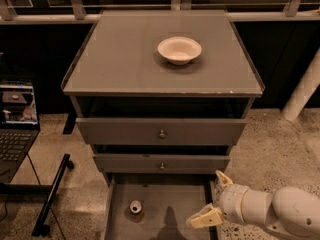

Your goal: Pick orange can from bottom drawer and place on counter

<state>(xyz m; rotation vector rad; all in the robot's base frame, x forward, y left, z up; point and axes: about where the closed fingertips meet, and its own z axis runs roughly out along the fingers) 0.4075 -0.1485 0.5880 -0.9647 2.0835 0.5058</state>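
The orange can (135, 207) stands upright on the floor of the open bottom drawer (165, 219), toward its left side; I see its silvery top with a dark opening. My gripper (212, 198) is at the drawer's right wall, well to the right of the can and not touching it. Its two pale fingers are spread apart and hold nothing. The counter (125, 54) is the broad grey top of the cabinet above.
A pale shallow bowl (179, 49) sits on the counter, right of centre toward the back. Two upper drawers with small knobs (161, 133) are partly pulled out. A laptop (17, 119) and a black stand leg (52, 196) are at left. A white post (304, 91) is at right.
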